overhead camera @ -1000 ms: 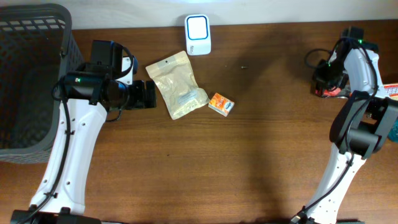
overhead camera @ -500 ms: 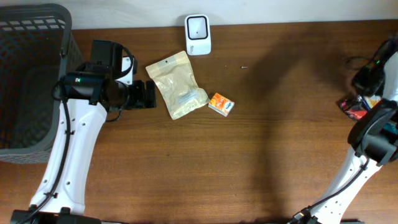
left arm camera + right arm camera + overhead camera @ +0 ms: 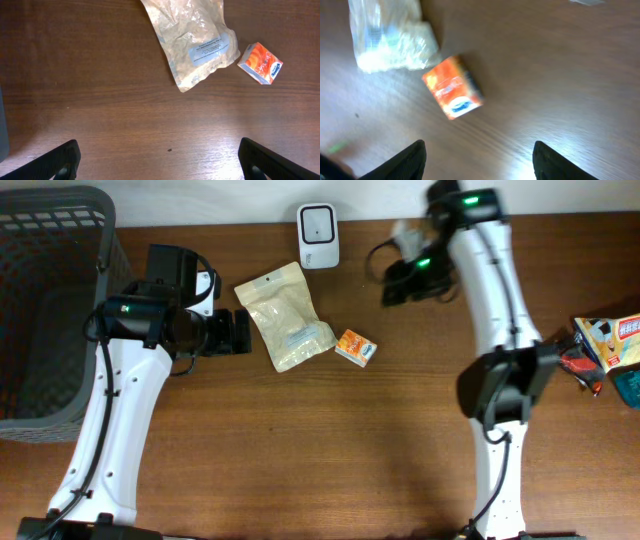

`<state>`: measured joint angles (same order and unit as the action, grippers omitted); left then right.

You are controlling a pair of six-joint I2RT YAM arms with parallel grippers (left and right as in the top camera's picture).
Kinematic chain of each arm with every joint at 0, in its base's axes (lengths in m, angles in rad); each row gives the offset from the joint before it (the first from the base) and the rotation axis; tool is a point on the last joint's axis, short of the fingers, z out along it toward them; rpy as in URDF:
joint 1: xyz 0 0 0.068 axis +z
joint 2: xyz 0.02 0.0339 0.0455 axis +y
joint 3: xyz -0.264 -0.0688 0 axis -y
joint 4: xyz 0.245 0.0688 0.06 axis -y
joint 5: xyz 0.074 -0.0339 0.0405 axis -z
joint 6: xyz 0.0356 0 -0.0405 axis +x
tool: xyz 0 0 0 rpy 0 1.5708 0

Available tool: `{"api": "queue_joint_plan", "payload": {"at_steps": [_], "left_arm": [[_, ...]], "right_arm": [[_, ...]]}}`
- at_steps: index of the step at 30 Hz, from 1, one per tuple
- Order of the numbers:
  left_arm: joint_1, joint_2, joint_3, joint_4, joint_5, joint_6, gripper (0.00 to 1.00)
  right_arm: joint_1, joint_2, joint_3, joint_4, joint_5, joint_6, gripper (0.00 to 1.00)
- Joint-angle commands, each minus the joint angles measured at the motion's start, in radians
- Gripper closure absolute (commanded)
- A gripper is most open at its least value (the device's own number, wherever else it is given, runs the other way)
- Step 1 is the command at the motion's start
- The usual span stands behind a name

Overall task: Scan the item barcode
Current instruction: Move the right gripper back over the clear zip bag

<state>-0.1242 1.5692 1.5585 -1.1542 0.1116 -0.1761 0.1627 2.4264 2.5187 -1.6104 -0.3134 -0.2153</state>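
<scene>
Overhead: the orange box (image 3: 355,347) lies mid-desk, just beside the pouch (image 3: 284,315); my right gripper (image 3: 402,277) hangs near the back edge. Left wrist: my left gripper (image 3: 160,167) gapes wide, empty. Right wrist: my fingers (image 3: 410,160) stand well apart above the orange box, holding nothing

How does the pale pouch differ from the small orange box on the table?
The pouch is larger and flat; the orange box is small and blocky. The pouch is pale with a printed label; the orange box is bright. Both lie on the table, side by side, held by no hand.
</scene>
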Motion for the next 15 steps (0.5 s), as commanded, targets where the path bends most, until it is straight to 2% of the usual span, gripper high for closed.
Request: {"api": "queue_joint_plan", "payload": {"at_steps": [1,5,8,13,15], "left_arm": [[-0.002,0.000,-0.003,0.002,-0.007,0.013,0.01],[-0.002,0.000,-0.003,0.002,-0.007,0.013,0.01],[-0.002,0.000,-0.003,0.002,-0.007,0.013,0.01],[-0.002,0.000,-0.003,0.002,-0.007,0.013,0.01],[-0.002,0.000,-0.003,0.002,-0.007,0.013,0.01]], "right_arm": [[0.112,0.004,-0.094,0.039,0.072,-0.021,0.33],[0.247,0.004,-0.181,0.248,0.126,-0.004,0.33],[0.312,0.004,-0.208,0.488,0.134,0.171,0.33],[0.348,0.005,-0.331,0.760,0.134,0.281,0.36],[0.348,0.005,-0.375,0.821,0.135,0.315,0.36]]}}
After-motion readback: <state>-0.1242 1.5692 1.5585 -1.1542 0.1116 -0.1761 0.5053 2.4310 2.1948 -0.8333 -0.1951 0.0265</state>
